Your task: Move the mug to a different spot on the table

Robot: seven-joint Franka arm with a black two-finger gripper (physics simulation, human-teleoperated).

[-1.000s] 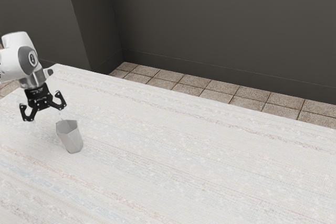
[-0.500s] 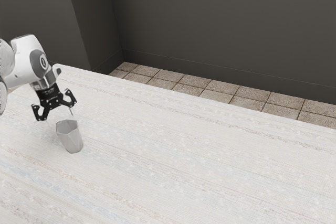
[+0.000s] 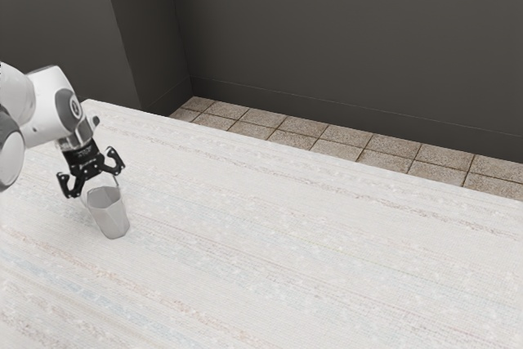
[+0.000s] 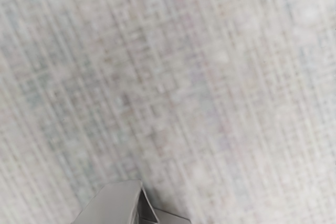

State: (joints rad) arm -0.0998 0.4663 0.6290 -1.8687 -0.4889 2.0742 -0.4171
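A pale grey, faceted mug (image 3: 109, 212) stands upright on the whitish table (image 3: 286, 234) near the exterior view's left. My black gripper (image 3: 92, 184) hangs just above the mug's rim, its fingers spread open to either side of the opening, with nothing held. In the wrist view the mug's grey rim (image 4: 119, 205) lies just under my hand, over the streaked tabletop (image 4: 184, 77).
The table stretches wide toward the exterior view's right and front. Beyond its far edge lies a brown tiled floor (image 3: 368, 149), backed by dark walls (image 3: 343, 30).
My gripper has moved toward the exterior view's right and down, from beside and above the mug to right over its rim. The mug has stayed put.
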